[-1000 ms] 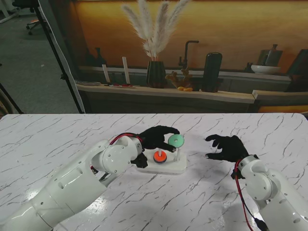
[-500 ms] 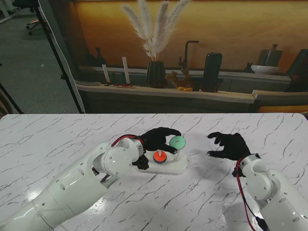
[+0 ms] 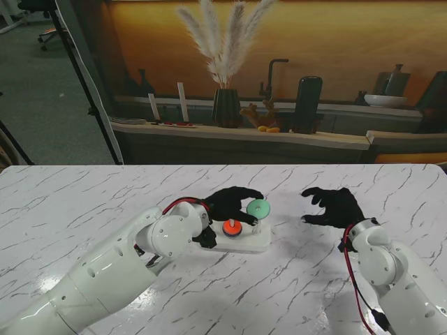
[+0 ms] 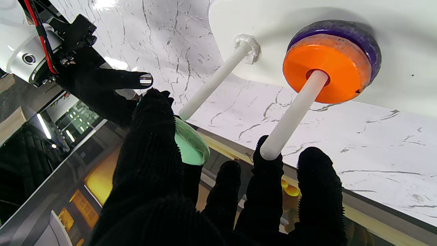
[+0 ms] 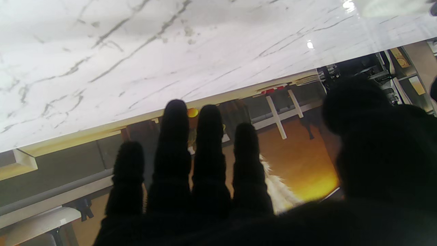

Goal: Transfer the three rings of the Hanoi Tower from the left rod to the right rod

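The green ring is in my left robot hand, pinched at its edge between the thumb and a finger, and it sits in the air close to the tip of the right rod, a little to the side of it. In the left wrist view the ring is tilted, with its flat face partly turned toward the rod tip, so its hole is not yet in line with the rod. The rod stands upright on the white base, its long axis pointing up from the tabletop. I judge that the coming move depends on this: the ring must become level and centred over the rod tip before it can slide down.

The orange ring lies on the next rod toward my left, on top of a purple ring. They lie nearer to me than the green ring. The base is near the middle of the tabletop, well away from its edges.

My right robot hand holds nothing; its fingers are spread apart above the tabletop, to the right of the base and apart from it. The left one is clearly the nearer to the rods.

The hole of the green ring is not hidden by my fingers in the stand view, but I cannot see a third rod from there, because my left robot hand covers that part of the base.
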You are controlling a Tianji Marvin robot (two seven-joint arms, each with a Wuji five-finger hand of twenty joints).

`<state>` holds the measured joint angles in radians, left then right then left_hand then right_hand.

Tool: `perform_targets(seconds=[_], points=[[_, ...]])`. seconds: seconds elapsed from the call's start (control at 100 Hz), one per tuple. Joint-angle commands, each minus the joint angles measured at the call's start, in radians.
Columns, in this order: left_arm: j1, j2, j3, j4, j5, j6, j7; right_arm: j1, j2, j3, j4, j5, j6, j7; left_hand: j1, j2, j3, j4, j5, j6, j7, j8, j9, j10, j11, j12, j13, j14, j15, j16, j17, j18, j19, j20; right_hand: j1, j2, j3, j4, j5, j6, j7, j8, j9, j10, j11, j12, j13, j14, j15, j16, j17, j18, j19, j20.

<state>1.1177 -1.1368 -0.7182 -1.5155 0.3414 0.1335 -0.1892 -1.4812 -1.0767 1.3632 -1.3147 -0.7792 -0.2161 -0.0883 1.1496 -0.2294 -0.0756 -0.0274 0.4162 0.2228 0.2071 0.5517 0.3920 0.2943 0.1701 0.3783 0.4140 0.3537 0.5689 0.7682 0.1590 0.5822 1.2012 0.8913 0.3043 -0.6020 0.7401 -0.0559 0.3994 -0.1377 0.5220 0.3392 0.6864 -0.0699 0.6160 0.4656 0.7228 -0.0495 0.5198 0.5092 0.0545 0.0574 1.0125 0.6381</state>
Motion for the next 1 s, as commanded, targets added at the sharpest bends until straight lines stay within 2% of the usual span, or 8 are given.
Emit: perform_targets(seconds=[0.0,0.99], points=[[0.004,-0.007,0.004,0.0,-0.002,-0.023,-0.01,-0.001,-0.003,-0.003,-0.005,-0.002,-0.004,0.0,0.078,0.121,0.06,0.009,0.099,-0.072,0.092,0.034,0.024,-0.009,0.011,0.003,0.02,-0.004,0.021,0.013,-0.002,0.026,0.054,0.022,0.017,-0.009,-0.013,0.016,-0.006,-0.006,0.017,0.014,0.012,-0.021,0.02,0.005,0.017,-0.007,0.02,0.01,-0.003,0.324,0.011,0.006],[-0.029,-0.019,0.05,0.045,-0.008,-0.02,-0.003,-0.014,0.0,0.014,-0.015,-0.018,0.001,0.008,0.079,0.118,0.061,0.01,0.098,-0.072,0.097,0.033,0.031,-0.013,0.03,0.02,0.035,-0.002,0.055,0.036,0.031,0.022,0.077,0.045,0.029,-0.011,-0.02,0.016,-0.004,-0.011,0.025,0.009,0.018,-0.025,0.023,0.004,0.024,-0.007,0.022,0.009,0.0,0.326,0.015,0.002]])
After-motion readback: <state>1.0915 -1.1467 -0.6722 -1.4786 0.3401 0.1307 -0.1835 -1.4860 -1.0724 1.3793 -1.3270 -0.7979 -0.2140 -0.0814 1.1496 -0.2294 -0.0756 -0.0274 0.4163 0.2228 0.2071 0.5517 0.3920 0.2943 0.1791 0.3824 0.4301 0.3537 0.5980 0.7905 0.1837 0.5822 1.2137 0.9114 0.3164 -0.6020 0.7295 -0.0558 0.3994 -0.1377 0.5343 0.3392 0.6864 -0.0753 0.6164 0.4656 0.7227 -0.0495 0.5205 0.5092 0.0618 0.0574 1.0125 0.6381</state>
